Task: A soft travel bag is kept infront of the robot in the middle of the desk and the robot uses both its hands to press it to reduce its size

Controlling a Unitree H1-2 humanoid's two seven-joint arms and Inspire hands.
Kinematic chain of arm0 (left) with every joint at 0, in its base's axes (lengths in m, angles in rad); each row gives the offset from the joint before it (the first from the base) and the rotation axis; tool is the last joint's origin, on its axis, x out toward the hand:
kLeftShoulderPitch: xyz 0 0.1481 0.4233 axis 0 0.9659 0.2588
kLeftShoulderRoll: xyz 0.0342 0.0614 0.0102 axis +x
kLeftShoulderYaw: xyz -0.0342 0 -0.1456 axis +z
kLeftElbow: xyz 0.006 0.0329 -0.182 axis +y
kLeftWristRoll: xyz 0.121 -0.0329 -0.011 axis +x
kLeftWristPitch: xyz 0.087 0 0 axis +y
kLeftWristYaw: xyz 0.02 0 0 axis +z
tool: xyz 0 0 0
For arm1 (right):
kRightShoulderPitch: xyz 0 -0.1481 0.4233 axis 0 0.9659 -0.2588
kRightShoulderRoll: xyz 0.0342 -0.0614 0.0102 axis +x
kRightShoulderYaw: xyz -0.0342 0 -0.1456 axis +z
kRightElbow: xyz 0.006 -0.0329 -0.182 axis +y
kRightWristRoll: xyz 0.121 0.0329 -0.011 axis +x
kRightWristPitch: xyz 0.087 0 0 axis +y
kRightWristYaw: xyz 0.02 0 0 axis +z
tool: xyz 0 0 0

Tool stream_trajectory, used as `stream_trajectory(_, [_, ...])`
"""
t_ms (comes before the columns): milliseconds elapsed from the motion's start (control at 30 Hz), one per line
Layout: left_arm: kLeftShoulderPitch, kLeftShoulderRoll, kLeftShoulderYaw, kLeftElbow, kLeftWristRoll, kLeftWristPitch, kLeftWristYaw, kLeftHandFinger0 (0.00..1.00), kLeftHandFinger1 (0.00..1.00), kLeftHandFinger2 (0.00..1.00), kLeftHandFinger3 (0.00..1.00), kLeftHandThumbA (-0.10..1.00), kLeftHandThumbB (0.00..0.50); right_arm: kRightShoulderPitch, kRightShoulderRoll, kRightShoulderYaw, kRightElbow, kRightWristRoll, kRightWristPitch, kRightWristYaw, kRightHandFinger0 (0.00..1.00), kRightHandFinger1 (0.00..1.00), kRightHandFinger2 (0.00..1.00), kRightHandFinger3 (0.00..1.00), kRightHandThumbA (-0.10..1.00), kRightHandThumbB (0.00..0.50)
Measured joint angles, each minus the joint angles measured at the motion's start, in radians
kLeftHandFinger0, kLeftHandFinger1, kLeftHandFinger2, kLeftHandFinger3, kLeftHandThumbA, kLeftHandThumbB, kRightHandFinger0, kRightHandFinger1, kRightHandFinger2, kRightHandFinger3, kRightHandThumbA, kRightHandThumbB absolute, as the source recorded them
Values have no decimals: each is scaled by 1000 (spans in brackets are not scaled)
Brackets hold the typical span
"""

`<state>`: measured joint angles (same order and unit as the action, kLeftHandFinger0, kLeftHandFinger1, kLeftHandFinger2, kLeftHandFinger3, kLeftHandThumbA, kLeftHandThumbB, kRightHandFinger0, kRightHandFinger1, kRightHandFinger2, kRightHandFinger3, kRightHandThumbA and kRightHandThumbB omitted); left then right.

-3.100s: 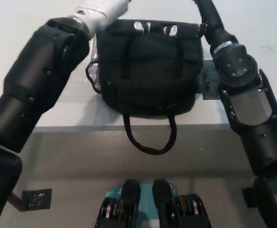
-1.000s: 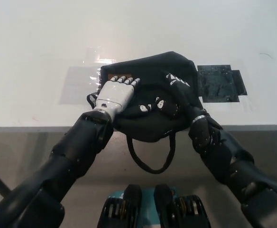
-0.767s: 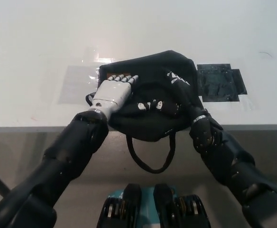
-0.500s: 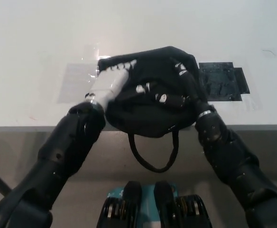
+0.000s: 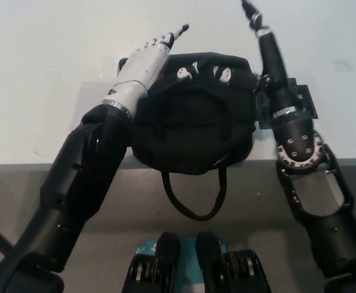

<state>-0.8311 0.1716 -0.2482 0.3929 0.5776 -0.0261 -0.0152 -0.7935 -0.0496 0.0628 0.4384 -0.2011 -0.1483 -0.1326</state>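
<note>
Strap [image 5: 193, 195] of the black travel bag [image 5: 193, 116] hung in a loop over the near edge of the white worktop [image 5: 44, 73], dangling below the rim. Above it the bag itself sat in the middle of the worktop, close to that near edge, its soft body lying smooth and boxy with a carry handle lying across its top. On the bag's left side the white left hand [image 5: 142, 64] lay along the upper left corner, touching the fabric, its fingers [image 5: 172, 35] stretched out straight and held close together, pointing away from the robot and holding nothing. On the bag's right side the black right arm ran up beside the bag, touching its right edge, and partly covered a dark patch of tape [image 5: 303, 101] stuck to the worktop just to the right of the bag. A paler rectangular patch [image 5: 96, 101] showed on the worktop to the left of the bag, mostly hidden by the left forearm. Farthest out, past the bag's far right corner, the right hand [image 5: 255, 21] reached up off the fabric, thin and dark against the white surface; whether its fingers were spread or closed could not be told.
</note>
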Motion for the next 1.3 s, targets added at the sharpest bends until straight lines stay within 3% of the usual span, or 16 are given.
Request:
stream_trajectory(67, [19,1,10,-65,-11,12,-18,1000,1000,1000,1000,1000,214,16,-1,-11,-79,10,21,10,1000,1000,1000,1000,1000,208])
stream_trajectory(267, [111,24,50,-288,-60,46,-75,1000,1000,1000,1000,1000,202,87,-12,-39,-306,56,78,38,1000,1000,1000,1000,1000,224])
stream_trajectory(433, [242,64,90,-478,-102,64,-100,1000,1000,1000,1000,1000,268,193,-30,-41,-474,86,116,60,1000,1000,1000,1000,1000,221])
stream_trajectory(567, [381,93,115,-639,-140,70,-112,1000,1000,1000,1000,1000,231,301,-53,-41,-583,104,130,74,1000,1000,1000,1000,1000,274])
stream_trajectory(667, [521,105,141,-769,-182,70,-112,1000,1000,1000,1000,1000,233,414,-67,-41,-683,123,133,83,1000,1000,1000,1000,1000,278])
stream_trajectory(733, [612,109,157,-845,-207,70,-112,1000,1000,1000,1000,1000,228,485,-71,-40,-738,134,133,87,1000,1000,1000,1000,1000,226])
stream_trajectory(800, [719,110,171,-927,-238,68,-112,1000,1000,1000,1000,1000,282,573,-73,-36,-804,150,131,93,1000,1000,1000,1000,1000,221])
stream_trajectory(900, [901,112,199,-1046,-286,57,-111,1000,1000,1000,1000,1000,265,704,-82,-24,-895,187,109,109,1000,1000,1000,1000,1000,243])
stream_trajectory(933, [938,113,204,-1072,-301,49,-111,1000,1000,1000,1000,1000,285,738,-86,-21,-911,196,101,113,1000,1000,1000,1000,1000,261])
stream_trajectory(1033, [1102,112,210,-1114,-361,9,-111,1000,1000,1000,1000,1000,310,872,-93,-8,-935,237,46,132,1000,1000,1000,1000,1000,255])
stream_trajectory(1100, [1158,104,211,-1094,-383,-14,-110,1000,1000,1000,1000,1000,290,928,-93,2,-917,252,15,142,1000,1000,1000,1000,1000,237])
stream_trajectory(1167, [1182,90,210,-1050,-400,-39,-110,1000,1000,1000,1000,1000,242,958,-90,15,-879,266,-16,152,1000,1000,1000,1000,1000,274])
stream_trajectory(1233, [1183,73,209,-990,-412,-69,-110,1000,1000,1000,1000,1000,180,966,-81,24,-831,273,-48,159,1000,1000,1000,1000,1000,279])
stream_trajectory(1267, [1181,67,209,-965,-416,-82,-110,1000,1000,1000,1000,1000,178,968,-77,27,-809,274,-58,161,1000,1000,1000,1000,1000,289])
stream_trajectory(1300, [1177,61,208,-930,-421,-99,-110,1000,1000,1000,1000,1000,186,971,-69,29,-789,275,-68,163,1000,1000,1000,1000,1000,266])
